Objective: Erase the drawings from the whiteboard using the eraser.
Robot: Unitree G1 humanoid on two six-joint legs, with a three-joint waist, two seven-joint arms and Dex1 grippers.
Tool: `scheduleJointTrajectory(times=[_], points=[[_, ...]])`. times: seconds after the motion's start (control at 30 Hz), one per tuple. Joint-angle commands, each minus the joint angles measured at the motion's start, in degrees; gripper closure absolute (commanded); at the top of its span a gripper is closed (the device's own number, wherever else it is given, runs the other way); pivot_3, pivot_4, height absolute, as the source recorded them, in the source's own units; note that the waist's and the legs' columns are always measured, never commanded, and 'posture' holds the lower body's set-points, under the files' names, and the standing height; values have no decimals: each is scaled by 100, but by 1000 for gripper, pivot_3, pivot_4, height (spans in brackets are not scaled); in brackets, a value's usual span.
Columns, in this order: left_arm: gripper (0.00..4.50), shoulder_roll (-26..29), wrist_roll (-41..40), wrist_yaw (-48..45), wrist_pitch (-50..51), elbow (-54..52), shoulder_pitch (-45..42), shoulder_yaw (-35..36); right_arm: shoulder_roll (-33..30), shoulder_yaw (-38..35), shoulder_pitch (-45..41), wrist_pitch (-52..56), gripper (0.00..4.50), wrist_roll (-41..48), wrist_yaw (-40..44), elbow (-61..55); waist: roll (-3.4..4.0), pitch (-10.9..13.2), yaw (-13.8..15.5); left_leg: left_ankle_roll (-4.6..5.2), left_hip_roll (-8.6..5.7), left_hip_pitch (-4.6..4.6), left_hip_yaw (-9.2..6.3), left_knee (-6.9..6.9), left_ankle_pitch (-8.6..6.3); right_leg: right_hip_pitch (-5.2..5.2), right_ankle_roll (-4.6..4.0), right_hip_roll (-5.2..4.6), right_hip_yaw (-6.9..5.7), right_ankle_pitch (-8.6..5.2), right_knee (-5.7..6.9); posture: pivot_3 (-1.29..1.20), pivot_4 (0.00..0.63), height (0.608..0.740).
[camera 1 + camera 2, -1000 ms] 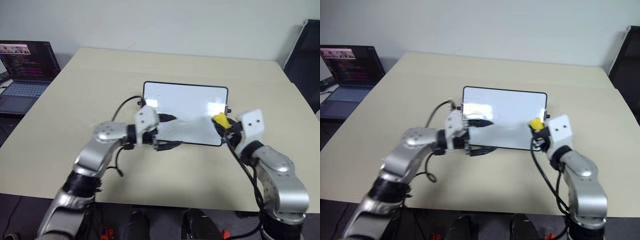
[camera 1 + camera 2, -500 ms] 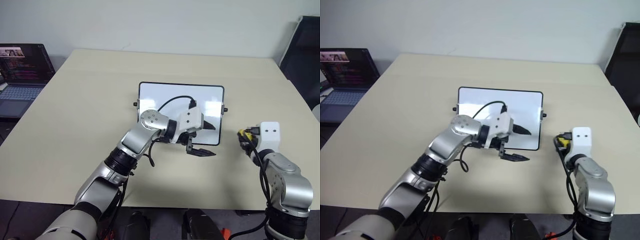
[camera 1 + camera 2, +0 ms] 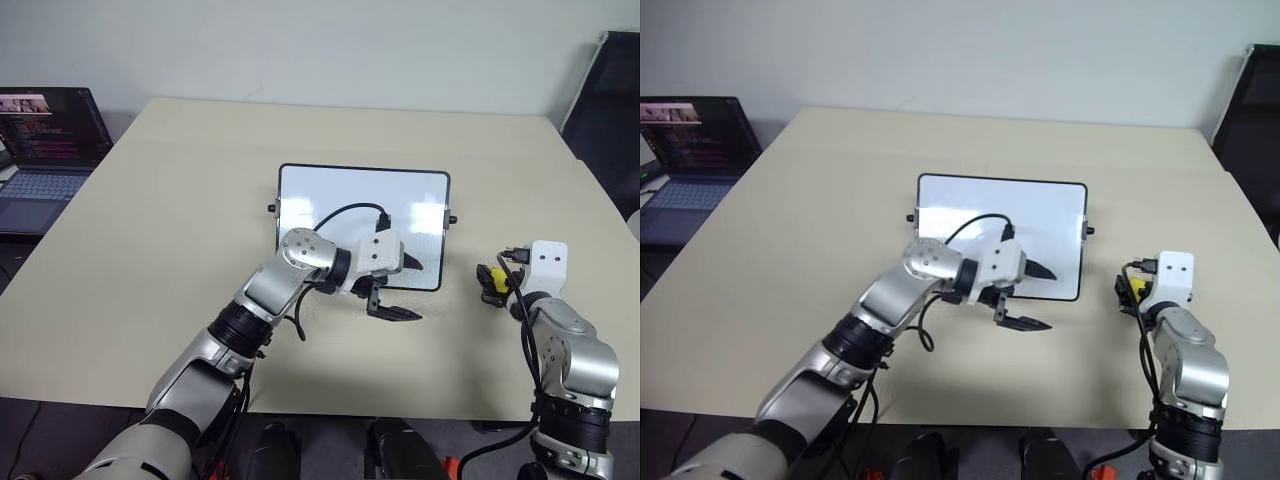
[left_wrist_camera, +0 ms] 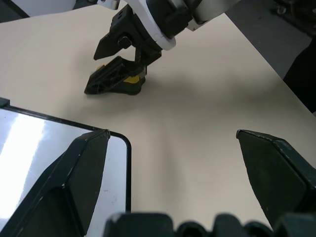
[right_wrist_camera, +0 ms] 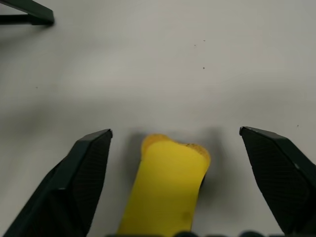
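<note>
Now: eraser (image 5: 165, 190) flat on the table (image 3: 180, 200), right of the whiteboard (image 3: 340, 200) and apart from it, between the wide-spread fingers of the right gripper (image 4: 114, 63), untouched by either. Left gripper (image 3: 400, 288) also spread wide, straddling the board's near right corner. Laptop (image 3: 45, 145) off beyond the table's left edge.

Bare table (image 3: 180, 200) surrounds the whiteboard (image 3: 350, 200); the left pincer (image 3: 400, 290) overhangs its near right corner.
</note>
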Motion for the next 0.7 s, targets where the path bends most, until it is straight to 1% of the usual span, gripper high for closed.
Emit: scheduleJointTrajectory(times=[0.03,0.07,0.17,0.23,0.27,0.37,0.43,0.53,0.63,0.7], points=[[0,233,-273,270,283,-456,199,661,-173,23,-7,-125,77,167,20,-864,14,1,-11,0,1,0,0,0,0,0,0,1,0,0,2,0,150,740],[0,275,-334,346,403,-542,276,771,-193,28,28,-81,77,205,37,-1021,20,1,-17,0,1,1,-2,-1,0,0,0,2,-1,0,2,0,150,740],[0,734,-751,565,903,-1127,873,1529,-127,338,327,184,77,440,137,-1969,25,-2,-26,0,6,3,-8,-5,0,0,-1,6,-3,-2,4,0,150,740],[0,1037,-1068,758,1270,-1603,1399,2104,-129,863,724,-7,77,306,99,-2468,26,-3,-32,0,8,2,-14,-8,0,-1,-4,7,-9,-4,4,0,150,740],[0,1168,-1226,849,1457,-1835,1651,2352,-142,1123,922,-126,77,248,97,-2644,26,-2,-28,0,9,2,-14,-10,-1,-1,-7,7,-10,-8,4,0,150,740],[0,1407,-1547,1344,1847,-2547,2624,3194,8,1654,1774,-1169,77,86,80,-2785,23,-2,8,-1,8,0,-19,-12,-1,-1,-12,3,-18,-17,0,0,150,740],[0,1294,-1346,1910,1595,-2794,3204,3609,234,1717,2315,-1753,77,259,173,-2661,16,-6,36,-2,5,-1,-19,-9,-2,3,-12,-5,-22,-22,-2,0,150,740],[0,847,-1376,2653,1372,-3106,3830,4058,727,1570,2733,-2691,77,394,5,-2336,10,-5,54,-3,0,0,-19,-1,-2,8,-32,-15,-27,-38,-2,0,150,740],[0,272,-951,3521,857,-3357,4413,4122,785,1403,2942,-3486,77,470,173,-1909,-9,-13,45,-3,-14,4,-15,16,1,14,-36,-32,-25,-22,-2,0,150,740],[0,-61,-639,4079,695,-3388,4748,4059,806,1277,3031,-3811,77,561,198,-1677,-24,-25,32,-1,-28,21,-13,16,2,11,-35,-45,-19,-20,-6,0,150,740]])
